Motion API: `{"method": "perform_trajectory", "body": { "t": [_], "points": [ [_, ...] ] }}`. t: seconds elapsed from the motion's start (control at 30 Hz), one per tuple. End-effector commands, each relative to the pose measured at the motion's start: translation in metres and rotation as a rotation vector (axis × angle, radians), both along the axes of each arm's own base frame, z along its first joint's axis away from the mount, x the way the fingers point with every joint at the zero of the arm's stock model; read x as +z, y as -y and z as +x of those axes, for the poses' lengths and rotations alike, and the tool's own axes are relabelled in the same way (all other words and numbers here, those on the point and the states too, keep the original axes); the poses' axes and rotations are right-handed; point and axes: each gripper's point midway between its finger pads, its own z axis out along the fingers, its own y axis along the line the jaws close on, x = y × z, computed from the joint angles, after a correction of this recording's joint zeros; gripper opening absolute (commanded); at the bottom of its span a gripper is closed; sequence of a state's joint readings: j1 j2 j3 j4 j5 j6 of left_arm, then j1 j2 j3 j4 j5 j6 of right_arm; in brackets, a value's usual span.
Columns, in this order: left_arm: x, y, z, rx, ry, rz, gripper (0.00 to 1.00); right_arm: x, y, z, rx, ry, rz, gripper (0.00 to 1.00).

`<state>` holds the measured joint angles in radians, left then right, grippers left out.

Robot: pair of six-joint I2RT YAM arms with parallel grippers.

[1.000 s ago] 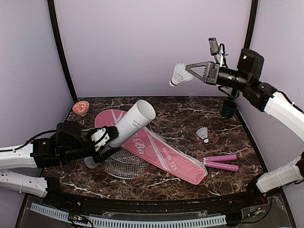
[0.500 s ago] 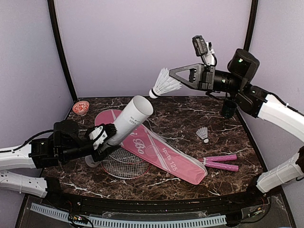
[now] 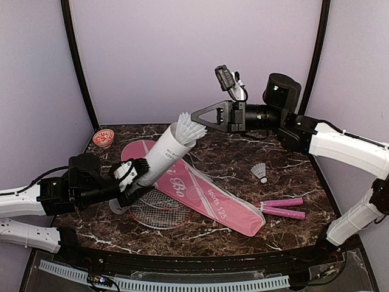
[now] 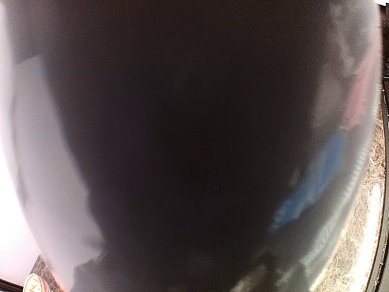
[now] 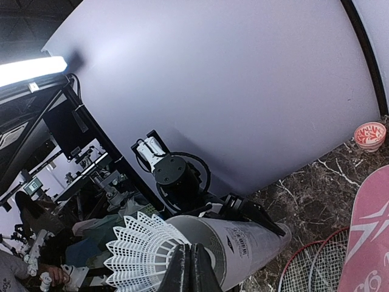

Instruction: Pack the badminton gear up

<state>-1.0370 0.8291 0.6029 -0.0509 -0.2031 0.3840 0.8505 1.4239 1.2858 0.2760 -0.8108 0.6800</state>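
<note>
Left claw (image 3: 135, 176) grips tube (image 3: 163, 153) tilted, mouth up, so right claw (image 3: 196, 117), pinching shuttlecock (image 3: 190, 129), can feed it in.

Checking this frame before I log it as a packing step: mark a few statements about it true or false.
1. The left gripper holds the white tube tilted, open end up. True.
2. The right gripper is open and empty. False: it is shut on a shuttlecock at the tube's mouth.
3. The red cap is on the tube. False: it lies on the table at the back left, apart from the tube.
4. A second shuttlecock sits on the table, clear of the pink bag. True.
</note>
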Motion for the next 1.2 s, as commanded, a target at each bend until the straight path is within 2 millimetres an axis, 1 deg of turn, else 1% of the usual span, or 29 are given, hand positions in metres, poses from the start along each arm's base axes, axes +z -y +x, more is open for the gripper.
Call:
{"method": "perform_trajectory", "body": {
  "t": [0.0, 0.1, 0.13, 0.17, 0.23, 0.27, 0.3, 0.33, 0.4, 0.43, 0.53, 0.6, 0.83, 1.0, 1.07, 1.17],
  "points": [
    [0.013, 0.001, 0.001, 0.005, 0.03, -0.054, 0.41, 0.006, -0.007, -0.005, 0.012, 0.053, 0.016, 0.03],
    [0.012, 0.001, 0.001, 0.006, 0.029, -0.051, 0.42, 0.003, -0.009, -0.006, 0.011, 0.073, -0.004, 0.27],
    [0.012, 0.0, 0.001, 0.007, 0.029, -0.052, 0.42, 0.002, -0.008, -0.006, 0.004, 0.082, -0.015, 0.33],
    [0.011, 0.0, 0.0, 0.006, 0.028, -0.05, 0.42, 0.002, -0.007, -0.005, -0.007, 0.092, -0.029, 0.37],
    [0.009, 0.0, 0.0, 0.003, 0.025, -0.044, 0.42, -0.003, -0.006, -0.003, -0.031, 0.11, -0.074, 0.42],
    [0.007, 0.001, -0.001, -0.002, 0.021, -0.039, 0.42, -0.006, -0.006, 0.0, -0.05, 0.121, -0.1, 0.48],
    [0.005, 0.001, -0.001, -0.008, 0.018, -0.031, 0.42, -0.011, -0.005, 0.002, -0.064, 0.122, -0.132, 0.54],
    [0.003, 0.002, -0.003, -0.018, 0.015, -0.022, 0.42, -0.02, -0.004, 0.003, -0.075, 0.124, -0.179, 0.6],
    [-0.002, 0.004, -0.003, -0.03, 0.005, 0.001, 0.42, -0.033, -0.001, 0.009, -0.109, 0.134, -0.263, 0.68],
    [-0.006, 0.005, -0.003, -0.034, -0.002, 0.017, 0.42, -0.041, 0.001, 0.013, -0.128, 0.141, -0.313, 0.7],
    [-0.016, 0.008, -0.003, -0.045, -0.018, 0.06, 0.41, -0.064, 0.007, 0.018, -0.151, 0.154, -0.445, 0.73],
    [-0.02, 0.009, -0.003, -0.051, -0.026, 0.075, 0.41, -0.074, 0.011, 0.02, -0.162, 0.157, -0.511, 0.73],
    [-0.022, 0.012, -0.004, -0.059, -0.032, 0.076, 0.41, -0.113, 0.019, 0.019, -0.159, 0.176, -0.695, 0.75],
    [-0.024, 0.012, -0.004, -0.061, -0.038, 0.076, 0.41, -0.128, 0.016, 0.013, -0.134, 0.202, -0.756, 0.77],
    [-0.023, 0.013, -0.004, -0.064, -0.037, 0.076, 0.41, -0.134, 0.012, 0.013, -0.126, 0.205, -0.774, 0.77],
    [-0.024, 0.013, -0.004, -0.066, -0.04, 0.078, 0.41, -0.149, 0.001, 0.012, -0.101, 0.207, -0.81, 0.77]
  ]
}}
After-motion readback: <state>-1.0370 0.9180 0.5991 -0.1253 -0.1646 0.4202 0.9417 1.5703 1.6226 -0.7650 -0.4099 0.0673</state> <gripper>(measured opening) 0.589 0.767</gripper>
